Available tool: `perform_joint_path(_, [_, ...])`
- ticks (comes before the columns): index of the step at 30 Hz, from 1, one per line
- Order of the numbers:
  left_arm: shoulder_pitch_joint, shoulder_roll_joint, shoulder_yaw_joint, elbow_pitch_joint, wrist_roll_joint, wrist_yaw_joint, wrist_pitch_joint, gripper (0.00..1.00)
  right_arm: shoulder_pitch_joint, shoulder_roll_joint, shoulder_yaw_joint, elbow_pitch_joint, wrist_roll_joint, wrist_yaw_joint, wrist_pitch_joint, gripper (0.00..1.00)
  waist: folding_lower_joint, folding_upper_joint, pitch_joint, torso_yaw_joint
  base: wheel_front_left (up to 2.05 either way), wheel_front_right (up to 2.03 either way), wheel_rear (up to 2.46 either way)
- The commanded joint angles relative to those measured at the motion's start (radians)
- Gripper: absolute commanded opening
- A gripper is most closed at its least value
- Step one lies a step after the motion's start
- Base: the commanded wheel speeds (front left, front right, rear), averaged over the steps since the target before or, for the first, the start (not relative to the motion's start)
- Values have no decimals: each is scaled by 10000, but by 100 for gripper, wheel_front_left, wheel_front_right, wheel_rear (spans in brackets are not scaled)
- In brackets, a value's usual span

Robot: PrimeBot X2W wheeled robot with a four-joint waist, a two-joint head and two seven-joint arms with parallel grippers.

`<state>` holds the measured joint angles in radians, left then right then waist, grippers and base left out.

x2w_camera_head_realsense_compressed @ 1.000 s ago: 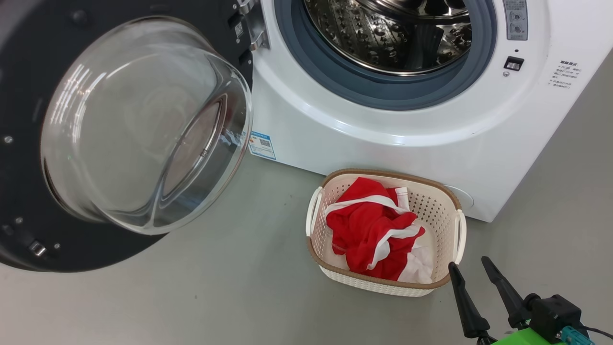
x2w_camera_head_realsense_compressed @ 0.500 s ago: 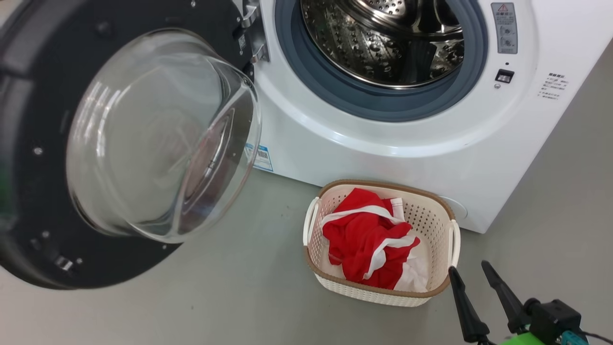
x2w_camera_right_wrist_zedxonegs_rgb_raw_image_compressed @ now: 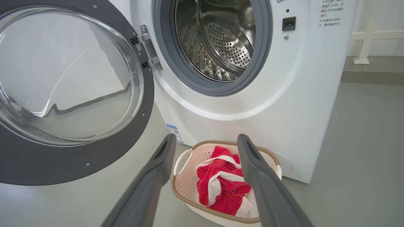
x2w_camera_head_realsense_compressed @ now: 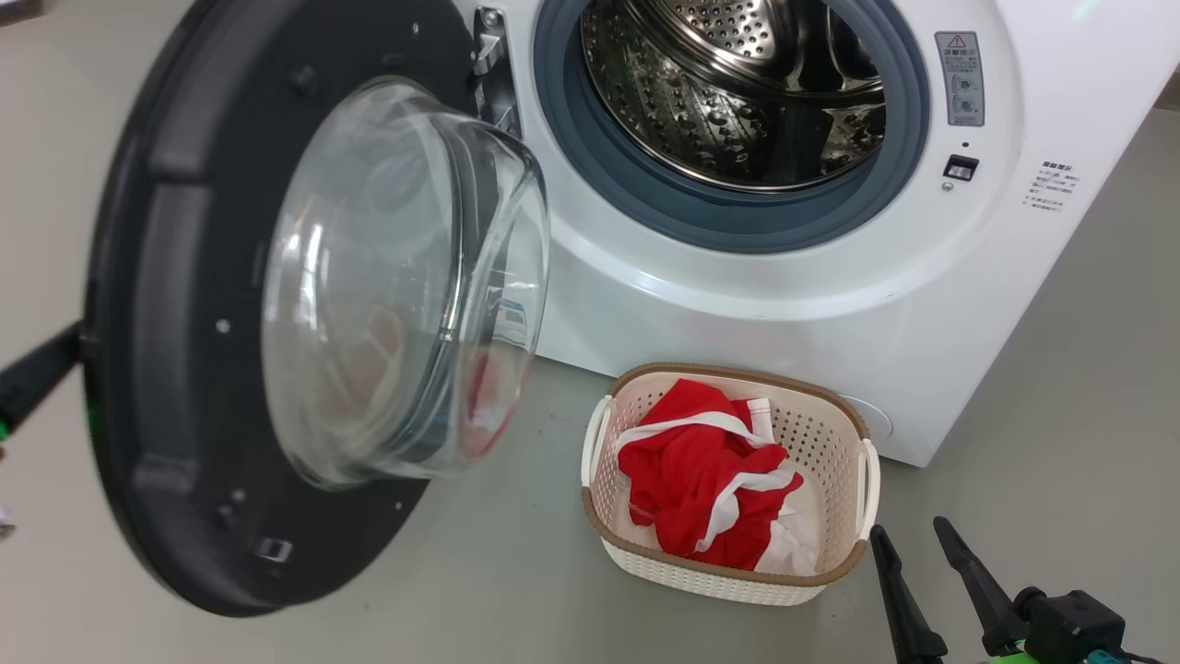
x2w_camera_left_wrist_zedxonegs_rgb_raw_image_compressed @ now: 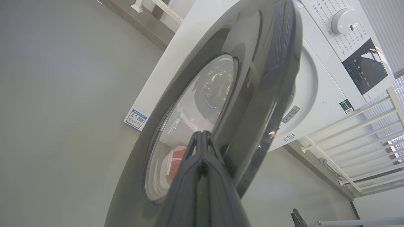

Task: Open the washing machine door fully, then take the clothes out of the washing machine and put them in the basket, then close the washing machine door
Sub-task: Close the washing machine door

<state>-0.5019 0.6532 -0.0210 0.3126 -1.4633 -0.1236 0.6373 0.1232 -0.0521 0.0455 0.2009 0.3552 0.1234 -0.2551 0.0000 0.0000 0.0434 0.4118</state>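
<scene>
— Beside the washing machine (x2w_camera_head_realsense_compressed: 784,304), head view: clothes (x2w_camera_head_realsense_compressed: 691,470) in the basket (x2w_camera_head_realsense_compressed: 719,583), door (x2w_camera_head_realsense_compressed: 166,369) half-swung.
— Left wrist?
— Jaws pressed together, the left gripper (x2w_camera_left_wrist_zedxonegs_rgb_raw_image_compressed: 202,134) touches the door's outer face. Push steadily along its arc.
— Right wrist?
— Jaws spread, the right gripper (x2w_camera_right_wrist_zedxonegs_rgb_raw_image_compressed: 206,137) hovers empty near the basket.

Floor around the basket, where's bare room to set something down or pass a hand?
Bare floor lies right of the washing machine and basket, beyond the right gripper. Another patch runs between the lower edge of the washing machine door and the basket's front. The drum is empty. Crowded: clothes fill the basket, and the door's glass bowl hangs near its left handle.
</scene>
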Motion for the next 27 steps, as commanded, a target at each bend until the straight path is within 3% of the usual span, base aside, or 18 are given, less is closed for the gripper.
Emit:
perform_joint_path(1, [-85, 404, 185, -715, -200, -71, 140, 0, -157, -54, 178, -293, -42, 73, -67, 100, 0, 0, 18, -51, 0, 0, 0])
perform_joint_path(15, [129, 270, -991, -2678, -172, -71, -102, 0, -165, -31, 44, -364, -106, 73, -67, 100, 0, 0, 115, -487, 0, 0, 0])
perform_joint_path(27, [-304, -244, -2006, -3303, -54, -71, -728, 0, -177, -16, -99, -412, -147, 73, -67, 100, 0, 0, 112, -896, 0, 0, 0])
